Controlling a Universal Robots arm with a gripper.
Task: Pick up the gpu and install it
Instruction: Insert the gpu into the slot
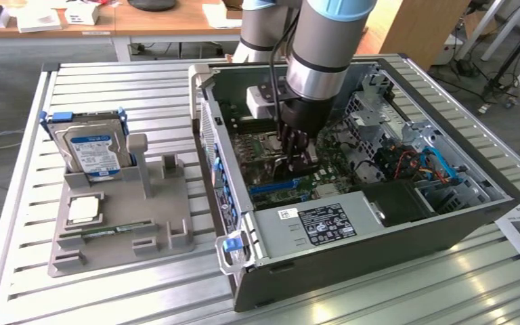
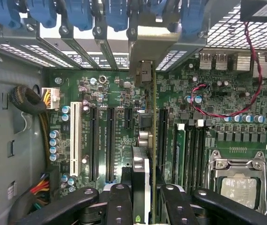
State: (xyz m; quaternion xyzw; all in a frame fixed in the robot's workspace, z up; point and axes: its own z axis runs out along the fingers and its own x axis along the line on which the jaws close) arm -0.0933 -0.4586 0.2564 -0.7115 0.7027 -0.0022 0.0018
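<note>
open computer case [image 1: 378, 264], motherboard [image 2: 119, 93] inside, hand [image 2: 146, 196] gripping gpu [image 2: 140, 165] within

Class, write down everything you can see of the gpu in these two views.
The gpu is a thin card seen edge-on: dark board, silver metal bracket at the end nearest the rear slots of the case. It stands on edge above the motherboard, clamped between the black fingers of the hand. Whether it sits in a slot cannot be told.
</note>
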